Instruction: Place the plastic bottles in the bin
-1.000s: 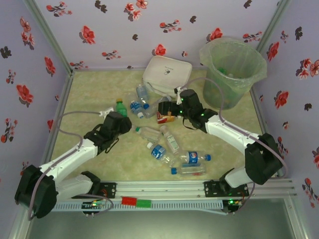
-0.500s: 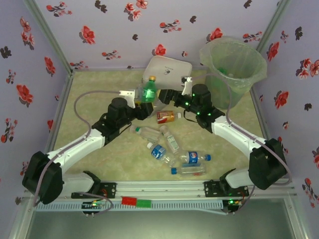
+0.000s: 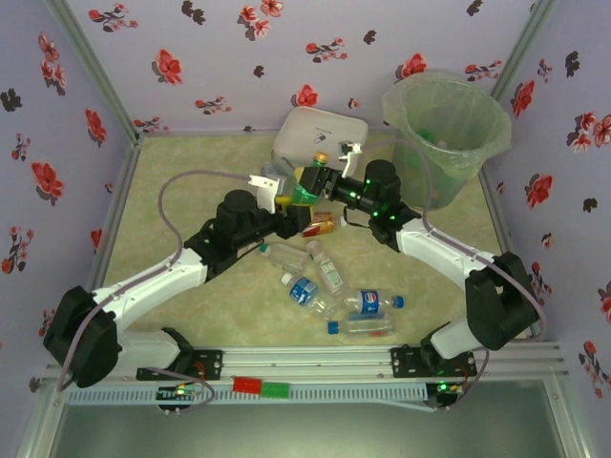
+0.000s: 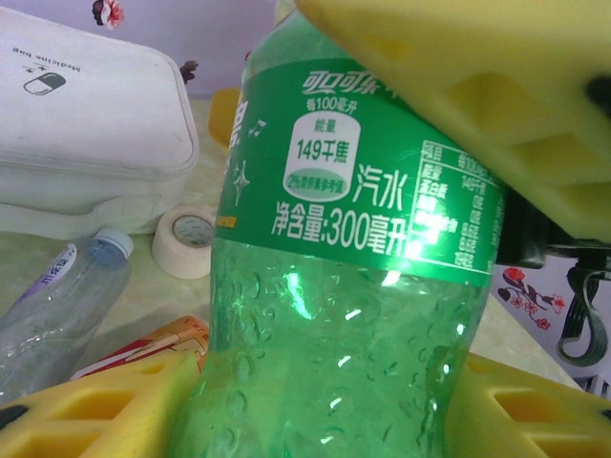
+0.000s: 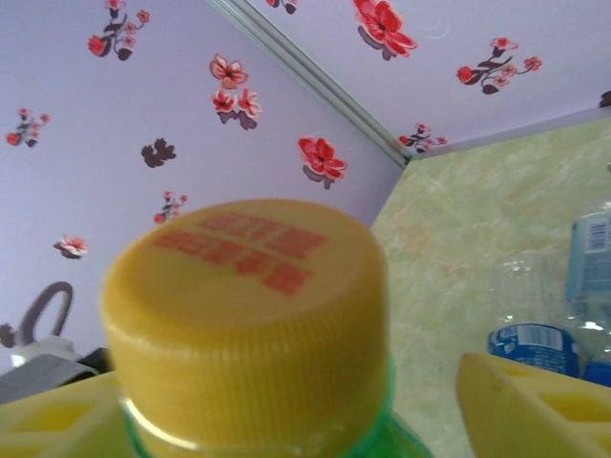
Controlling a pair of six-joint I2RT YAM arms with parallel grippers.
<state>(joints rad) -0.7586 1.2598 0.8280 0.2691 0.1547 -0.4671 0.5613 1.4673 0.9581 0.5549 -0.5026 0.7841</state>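
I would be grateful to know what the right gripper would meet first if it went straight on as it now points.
Most likely the upper body of the green bottle, right ahead between the parted fingers of the right gripper; the left gripper holds that bottle lower down.

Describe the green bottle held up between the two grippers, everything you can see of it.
The green bottle is translucent green plastic with a green wrap label printed in white Chinese text. Its ribbed yellow cap is on and carries red print. Small droplets or dimples bead its wall. It is lifted off the table, cap end toward the right gripper, whose fingers straddle the upper body below the cap with a gap beside one. The left gripper clamps the lower body between yellow pads.
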